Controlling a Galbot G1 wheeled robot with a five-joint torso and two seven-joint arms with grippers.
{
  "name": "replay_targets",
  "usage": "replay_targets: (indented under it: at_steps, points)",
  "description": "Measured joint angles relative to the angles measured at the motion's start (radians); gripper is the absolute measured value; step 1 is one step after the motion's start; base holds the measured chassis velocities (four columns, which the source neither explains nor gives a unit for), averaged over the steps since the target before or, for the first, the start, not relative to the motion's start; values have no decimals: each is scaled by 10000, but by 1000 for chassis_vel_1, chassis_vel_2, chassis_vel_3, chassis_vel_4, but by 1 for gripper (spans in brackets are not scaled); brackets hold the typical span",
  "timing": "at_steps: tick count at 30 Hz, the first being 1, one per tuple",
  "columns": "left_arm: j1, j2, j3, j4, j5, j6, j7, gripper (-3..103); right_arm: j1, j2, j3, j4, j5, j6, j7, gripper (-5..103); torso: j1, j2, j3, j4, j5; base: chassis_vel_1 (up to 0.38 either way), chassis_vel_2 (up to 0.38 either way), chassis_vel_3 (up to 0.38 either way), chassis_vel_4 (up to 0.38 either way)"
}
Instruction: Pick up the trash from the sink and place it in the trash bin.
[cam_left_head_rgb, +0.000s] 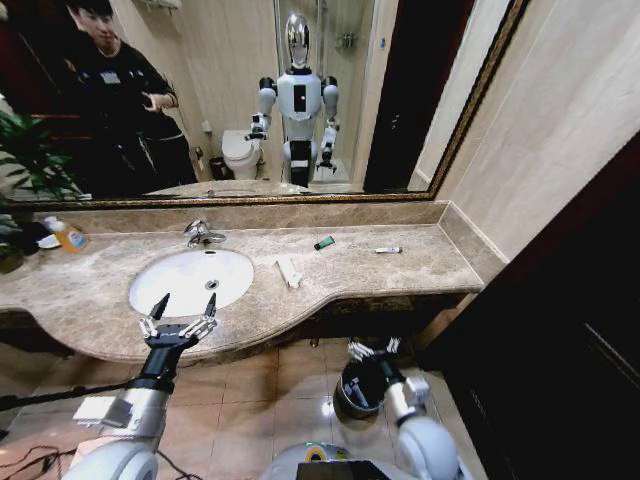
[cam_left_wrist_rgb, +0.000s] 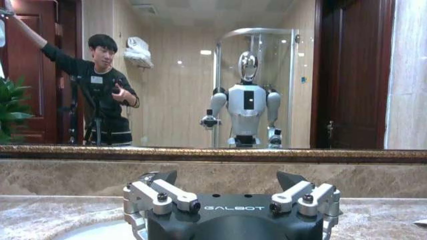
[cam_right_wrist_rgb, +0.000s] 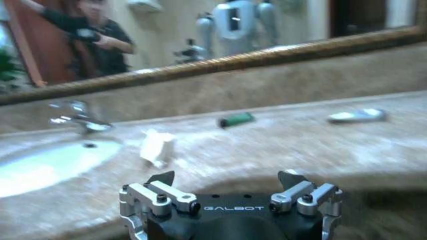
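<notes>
Jaws spread and holding nothing on both arms: the left gripper (cam_left_head_rgb: 182, 312) hovers at the front rim of the sink (cam_left_head_rgb: 150, 290), the right gripper (cam_left_head_rgb: 372, 348) hangs low over the trash bin (cam_left_head_rgb: 350, 395) on the tiled floor. Beyond the left jaws, past the basin, a flat white packet (cam_left_head_rgb: 288, 270) lies on the worktop (cam_left_head_rgb: 400, 265); farther out sit a dark green block (cam_left_head_rgb: 324, 243) and a thin white stick (cam_left_head_rgb: 388, 250). All look light; the packet probably soft and best pinched across its width, the block stiffer, the stick low and likely slippery on polished marble. A mirror (cam_left_head_rgb: 250, 90) backs the worktop.
</notes>
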Motion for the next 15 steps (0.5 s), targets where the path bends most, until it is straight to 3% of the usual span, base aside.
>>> replay_targets:
  at_steps: [5, 10, 15]
  points:
    - [0, 0, 0, 0, 0, 0, 0, 100, 774, -55, -260, -151, 8, -211, -717, 100, 0, 0, 0, 0, -1, 0, 0, 0, 0]
    - [0, 1, 0, 0, 0, 0, 0, 100, 2161, -92, -431, -1102, 173, -86, -2200, 100, 0, 0, 1, 0, 0, 0, 0, 0, 0]
    - [0, 0, 0, 0, 0, 0, 0, 100, 3201, -117, -522, -1841, 454, -176, -2842, 100, 1, 0, 1, 0, -1, 0, 0, 0, 0]
